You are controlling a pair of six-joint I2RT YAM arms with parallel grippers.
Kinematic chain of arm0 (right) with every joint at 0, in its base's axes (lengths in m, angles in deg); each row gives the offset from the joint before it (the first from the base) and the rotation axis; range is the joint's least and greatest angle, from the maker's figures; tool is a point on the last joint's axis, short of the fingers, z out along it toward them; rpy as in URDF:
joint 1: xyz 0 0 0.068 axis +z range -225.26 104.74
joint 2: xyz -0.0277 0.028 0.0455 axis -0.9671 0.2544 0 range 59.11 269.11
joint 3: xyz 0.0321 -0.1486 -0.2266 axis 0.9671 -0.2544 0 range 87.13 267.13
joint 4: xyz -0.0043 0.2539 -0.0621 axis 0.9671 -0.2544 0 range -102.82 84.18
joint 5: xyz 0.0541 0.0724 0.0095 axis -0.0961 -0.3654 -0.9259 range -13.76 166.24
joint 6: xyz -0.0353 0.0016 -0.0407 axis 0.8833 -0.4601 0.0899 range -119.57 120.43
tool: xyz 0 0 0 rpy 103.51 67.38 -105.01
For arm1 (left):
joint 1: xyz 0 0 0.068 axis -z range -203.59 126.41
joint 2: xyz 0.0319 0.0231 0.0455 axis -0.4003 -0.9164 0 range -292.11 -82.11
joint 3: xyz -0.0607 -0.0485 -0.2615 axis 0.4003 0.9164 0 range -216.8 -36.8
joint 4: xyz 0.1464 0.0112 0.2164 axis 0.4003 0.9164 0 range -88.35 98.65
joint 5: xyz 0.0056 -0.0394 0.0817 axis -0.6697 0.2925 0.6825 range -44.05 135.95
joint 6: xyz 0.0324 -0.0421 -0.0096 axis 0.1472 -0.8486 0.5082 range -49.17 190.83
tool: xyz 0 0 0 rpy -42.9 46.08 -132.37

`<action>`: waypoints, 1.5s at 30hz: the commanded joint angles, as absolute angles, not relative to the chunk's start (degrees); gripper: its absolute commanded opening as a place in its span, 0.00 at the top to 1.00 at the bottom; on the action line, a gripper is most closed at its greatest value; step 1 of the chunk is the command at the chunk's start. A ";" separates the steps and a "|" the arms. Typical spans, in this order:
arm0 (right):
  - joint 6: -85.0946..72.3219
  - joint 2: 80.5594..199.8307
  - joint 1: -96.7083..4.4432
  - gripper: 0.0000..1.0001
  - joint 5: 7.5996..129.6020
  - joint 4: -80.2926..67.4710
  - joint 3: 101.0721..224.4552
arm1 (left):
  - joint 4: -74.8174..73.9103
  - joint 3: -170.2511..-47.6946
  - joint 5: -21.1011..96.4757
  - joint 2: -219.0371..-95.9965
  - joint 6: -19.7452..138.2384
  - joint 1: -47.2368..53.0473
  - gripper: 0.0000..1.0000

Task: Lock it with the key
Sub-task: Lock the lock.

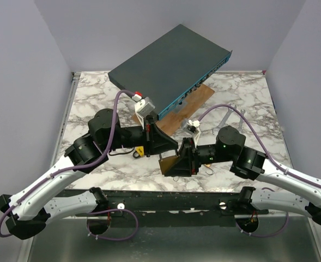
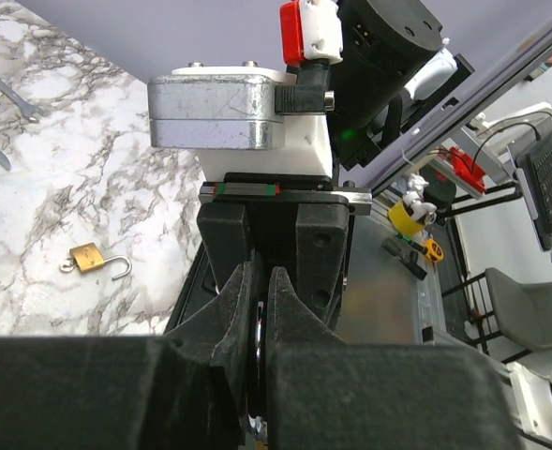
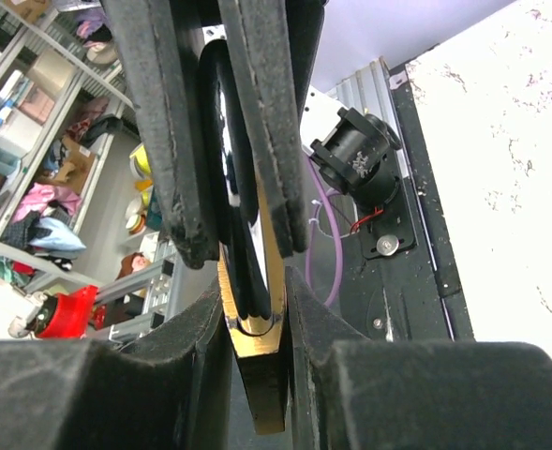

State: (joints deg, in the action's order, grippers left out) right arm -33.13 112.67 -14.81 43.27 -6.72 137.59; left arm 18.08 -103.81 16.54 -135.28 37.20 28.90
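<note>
- Right hand point(image 3: 257, 305) clamps the brass padlock point(image 3: 257, 380) edge-up — steadying it for insertion.
- Left hand point(image 2: 260, 281), pinched narrow on what looks like the key point(image 2: 257, 352), meets it above the surface point(image 1: 95, 98).
- A second padlock point(image 2: 90, 258) lies beyond, shackle open.

Marble-patterned table point(image 1: 95, 98) between pale lilac walls point(image 1: 18, 82).

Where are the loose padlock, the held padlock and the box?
Loose padlock point(image 2: 86, 257): left wrist view, brass body.
Held padlock point(image 3: 260, 382): right wrist view, lower part of the brass body.
Box point(image 1: 168, 60): top view, dark top face.
</note>
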 commanded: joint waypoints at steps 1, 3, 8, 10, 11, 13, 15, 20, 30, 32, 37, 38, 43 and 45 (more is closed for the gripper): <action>-35.00 109.58 -15.83 0.99 50.96 -0.92 139.05 | 25.11 -104.67 11.13 -134.60 39.15 26.41 1.00; -34.69 109.14 -15.84 0.99 50.73 -1.92 139.38 | 26.80 -105.23 8.16 -134.55 40.28 25.28 0.91; -33.99 108.86 -15.84 0.99 50.23 -3.96 139.96 | 31.16 -107.29 3.49 -135.14 42.78 23.16 0.76; -33.85 108.69 -15.77 0.99 50.20 -4.12 139.78 | 32.80 -108.18 1.67 -135.61 43.67 22.73 0.75; -33.77 108.53 -15.84 0.99 50.22 -4.15 139.70 | 33.48 -108.57 1.27 -135.78 44.09 22.60 0.75; -33.73 108.56 -15.84 0.99 49.79 -4.06 139.61 | 34.79 -109.36 1.26 -136.16 44.87 22.34 0.75; -33.68 109.05 -15.83 0.99 48.74 -4.06 139.69 | 34.91 -109.62 1.08 -136.47 44.79 21.93 0.75; -33.45 110.33 -15.85 0.99 46.14 -4.53 139.44 | 32.04 -109.90 -0.85 -137.63 41.74 19.45 0.71; -32.22 110.01 -15.85 0.99 44.58 -7.72 140.35 | 32.19 -111.70 -4.75 -140.95 42.41 17.23 0.77; -31.97 110.23 -15.83 0.99 43.89 -8.15 140.57 | 32.13 -111.44 -5.31 -140.81 42.44 17.07 0.78; -31.37 110.55 -15.84 0.99 45.11 -8.78 140.78 | 31.90 -110.52 -6.23 -140.41 41.92 17.04 1.00; -31.00 110.57 -15.85 0.99 45.95 -8.93 141.16 | 31.65 -110.37 -5.81 -139.84 41.70 17.00 1.00; -29.17 110.13 -15.85 0.56 48.63 -7.22 143.63 | 30.77 -114.04 -3.78 -137.87 39.48 16.78 1.00; -28.39 109.72 -15.85 0.39 48.64 -6.35 144.54 | 30.66 -115.75 -2.58 -137.17 38.97 16.82 1.00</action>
